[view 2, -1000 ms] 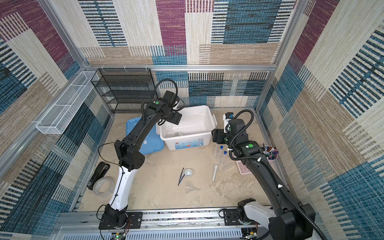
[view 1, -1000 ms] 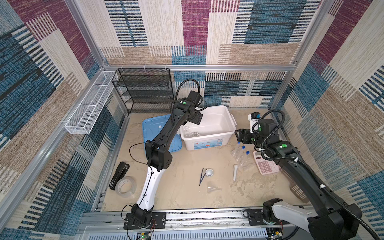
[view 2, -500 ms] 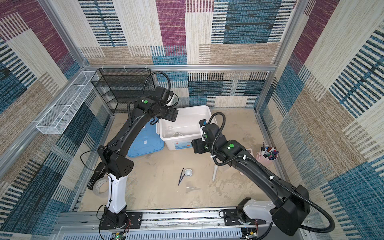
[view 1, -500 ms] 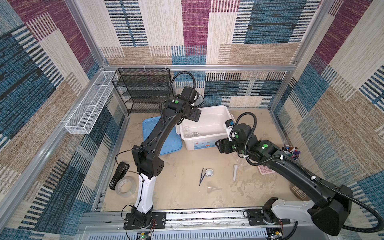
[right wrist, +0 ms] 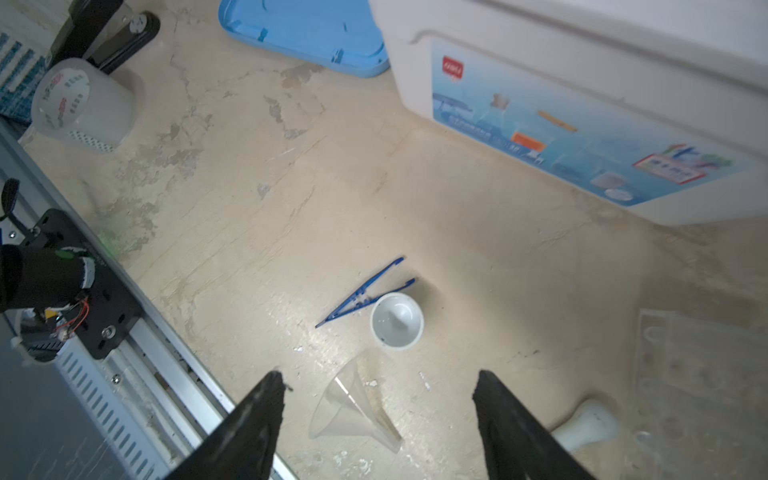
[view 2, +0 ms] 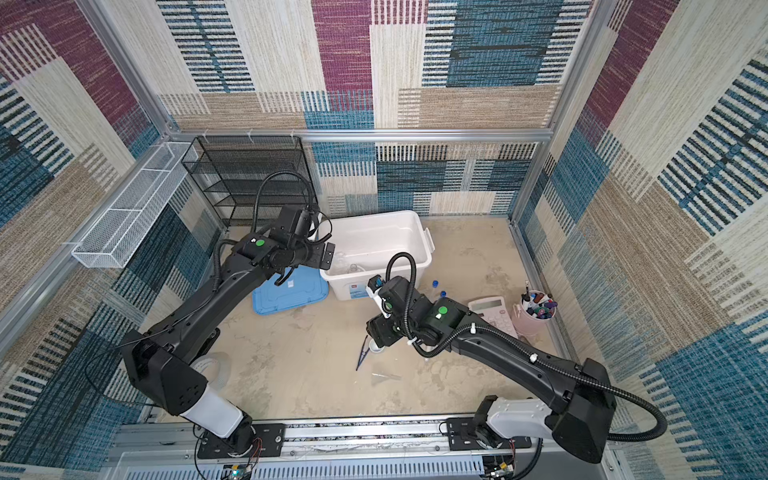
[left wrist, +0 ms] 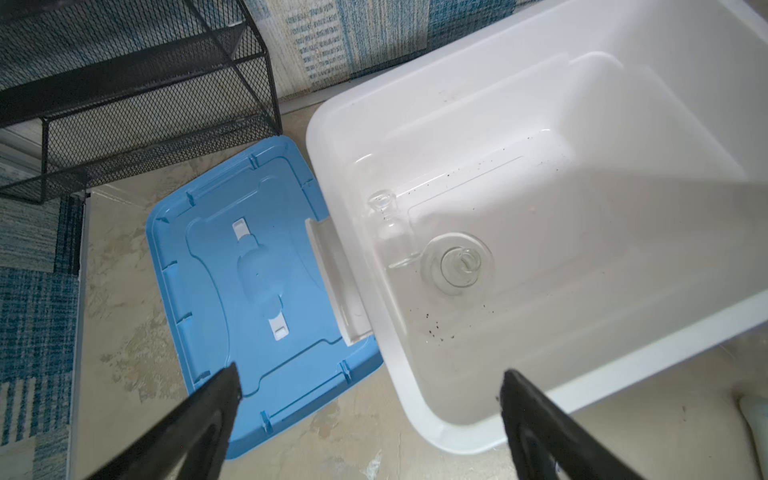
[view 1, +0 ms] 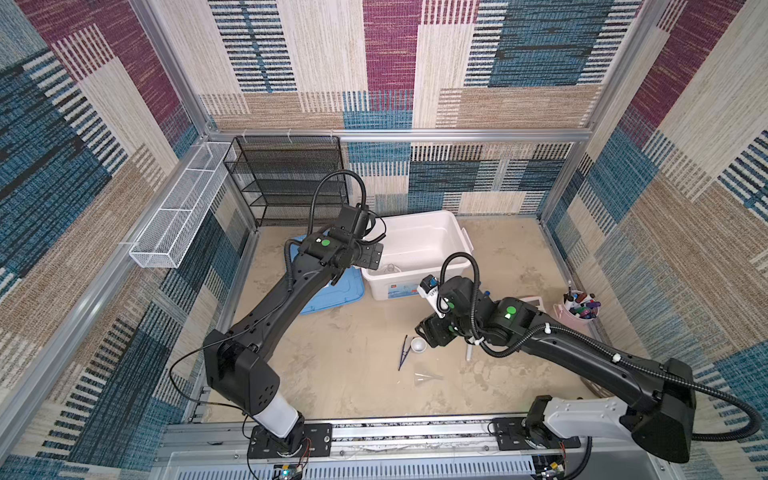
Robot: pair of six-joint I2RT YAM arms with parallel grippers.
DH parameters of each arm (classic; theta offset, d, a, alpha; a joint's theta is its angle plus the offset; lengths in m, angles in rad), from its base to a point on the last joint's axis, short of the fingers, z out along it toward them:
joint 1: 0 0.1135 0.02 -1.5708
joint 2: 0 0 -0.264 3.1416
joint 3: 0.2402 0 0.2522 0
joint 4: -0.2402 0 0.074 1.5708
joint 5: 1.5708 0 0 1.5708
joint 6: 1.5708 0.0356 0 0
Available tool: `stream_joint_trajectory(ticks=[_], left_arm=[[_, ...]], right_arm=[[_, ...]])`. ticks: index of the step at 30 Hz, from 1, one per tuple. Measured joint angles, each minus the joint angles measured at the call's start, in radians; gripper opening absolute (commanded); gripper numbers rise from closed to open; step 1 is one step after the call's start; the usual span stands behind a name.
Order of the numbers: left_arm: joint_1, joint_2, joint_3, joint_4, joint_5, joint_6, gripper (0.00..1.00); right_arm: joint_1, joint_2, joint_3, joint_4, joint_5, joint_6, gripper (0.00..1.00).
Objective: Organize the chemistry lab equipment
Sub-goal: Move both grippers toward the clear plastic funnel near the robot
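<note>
Blue lid beside white bin; clear flask upright inside. Left gripper wide, empty; right gripper wide, empty, clear funnel tipped nearby.

One each: funnel; mortar; pestle; tweezers; flask; white bin; blue lid.

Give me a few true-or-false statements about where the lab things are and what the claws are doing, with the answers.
1. The glass flask sits inside the white bin. True.
2. The blue lid covers the bin. False: it lies on the table beside the bin.
3. The left claw holds the funnel. False: it is open and empty; the funnel lies on the table.
4. The blue tweezers lie beside the white mortar. True.
</note>
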Motion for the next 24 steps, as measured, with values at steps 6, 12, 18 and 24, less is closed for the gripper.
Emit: stream_joint_trajectory(ticks=[6,12,18,24], left_arm=[[-0.005,-0.123,-0.197,0.015,0.041,-0.044,0.95],[-0.044,-0.312,-0.419,0.023,0.143,-0.111,0.88],[-0.173,-0.483,-0.631,0.062,0.217,-0.221,0.77],[-0.373,-0.547,-0.860,0.202,0.266,-0.420,0.61]], right_arm=[[0.066,-0.013,-0.095,-0.012,-0.005,0.129,0.77],[0.069,-0.089,-0.219,0.066,0.017,0.251,0.77],[0.068,-0.134,-0.285,0.127,0.047,0.309,0.77],[0.068,-0.204,-0.343,0.162,0.075,0.332,0.76]])
